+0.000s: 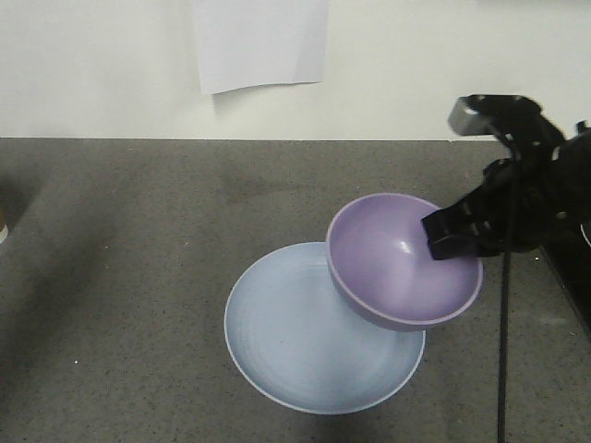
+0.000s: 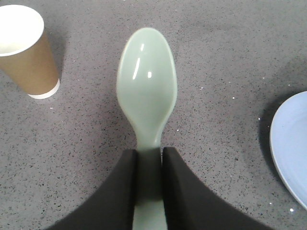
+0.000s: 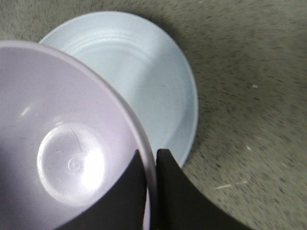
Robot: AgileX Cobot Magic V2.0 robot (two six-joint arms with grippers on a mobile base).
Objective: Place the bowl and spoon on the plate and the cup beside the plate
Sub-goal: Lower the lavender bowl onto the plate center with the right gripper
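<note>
Right pincer: the black right gripper [image 3: 151,162] is clenching on the rim of the bowl, one finger sitting inside the wall and one outside; in the front view it is reaching in from the right edge of the frame.
Bowl: the round, smooth lavender-purple plastic bowl [image 1: 397,263] is hanging tilted, its opening facing the upper right of the front view. It is overlapping the upper right part of the plate; whether it is touching the plate cannot be told.
Plate: the round, shallow pale blue plate [image 1: 295,341] with a raised rim is lying flat at the lower centre of the front view.
Left pincer: the black left gripper [image 2: 149,160] is grasping the spoon by its handle, a finger pressing on each side.
Spoon: the small pale mint-green plastic spoon [image 2: 146,91] is pointing its scoop toward the top of the left wrist view, hollow side up, sitting between cup and plate in that frame.
Cup: the tall tapered brown paper cup [image 2: 26,52] with a white inside is standing upright in the upper left of the left wrist view, well apart from the plate.
Surface: the grey speckled tabletop [image 1: 120,258] is carrying plate and cup.
Backdrop: a white paper sheet [image 1: 261,41] is hanging on the pale wall, top centre.
</note>
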